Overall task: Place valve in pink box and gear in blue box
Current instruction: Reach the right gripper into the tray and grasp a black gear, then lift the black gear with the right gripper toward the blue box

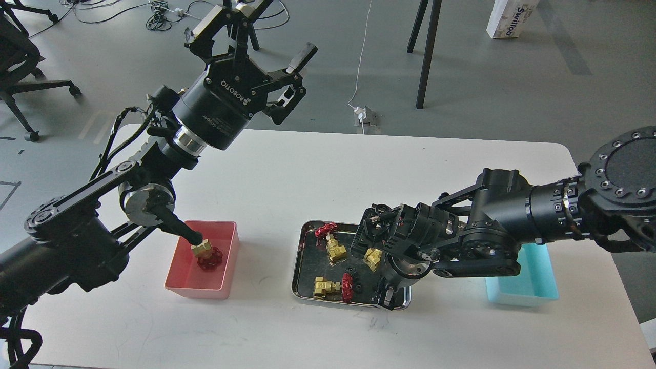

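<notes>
One valve [206, 252] lies in the pink box [197, 292] at the left. Three more valves lie in the steel tray [296, 269]: one at the back [331, 244], one at the front [332, 287], and one in the middle [372, 258] partly hidden by my right wrist. Tiny black gears [353, 271] lie between them. My right gripper [386, 297] points down into the tray's front right corner; its fingers are dark and I cannot tell them apart. My left gripper [254, 37] is open and empty, raised high above the table's back left. The blue box [518, 297] stands at the right, partly behind my right arm.
My left arm's elbow link [174, 225] hangs just over the pink box's back edge. Beyond the table's far edge are the floor, a stand's legs [425, 56], cables and an office chair [20, 61].
</notes>
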